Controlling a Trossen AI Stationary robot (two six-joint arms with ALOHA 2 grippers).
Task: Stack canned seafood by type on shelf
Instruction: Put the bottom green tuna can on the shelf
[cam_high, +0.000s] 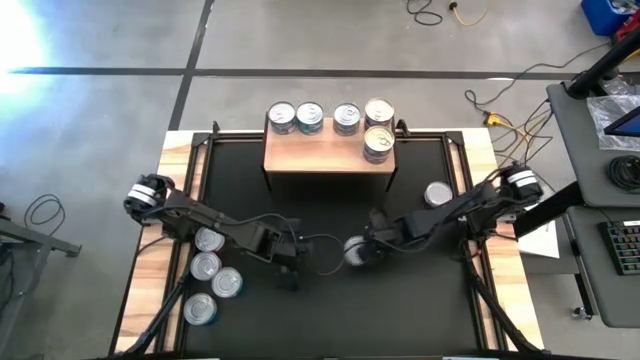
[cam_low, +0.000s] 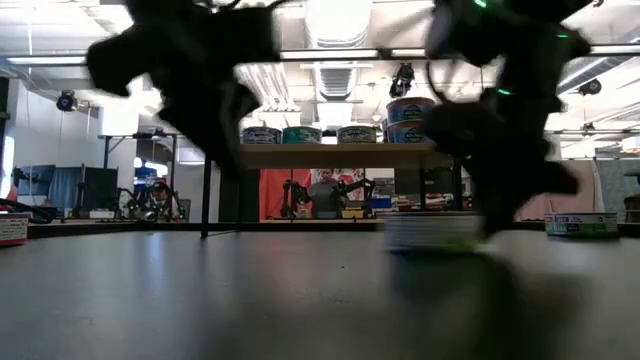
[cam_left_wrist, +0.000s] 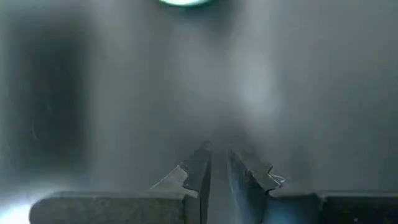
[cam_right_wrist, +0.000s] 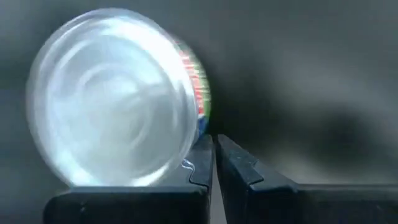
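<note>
The shelf (cam_high: 328, 155) is a low rectangle with a pale wood top on thin black legs, standing at the far edge of a matte black mat (cam_high: 330, 300) framed by light wood table edges (cam_high: 150, 270). On its back edge sit 3 short round tins in a row (cam_high: 312, 118) with shiny silver lids, and toward its right end a stack of 2 gold-topped tins (cam_high: 378, 143), with a further gold lid (cam_high: 379, 111) just behind. 4 more silver-lidded tins (cam_high: 213, 276) lie in a loose line along the mat's left side, and 1 single tin (cam_high: 437, 194) rests near the right edge. The right gripper (cam_high: 368, 248) is low over the mat's middle with its dark fingers (cam_right_wrist: 202, 163) pressed together, clamped on nothing; a tin with a red and blue label (cam_right_wrist: 115, 99) lies just beside the fingertips, seemingly touching, its smooth mirror-like end facing the wrist camera. The left gripper (cam_high: 292, 252) hovers near it to the left, fingers (cam_left_wrist: 198, 169) almost together with only a thin slit between, holding nothing. Bare mat lies open between both grippers and the shelf front, and across the near half of the mat.
</note>
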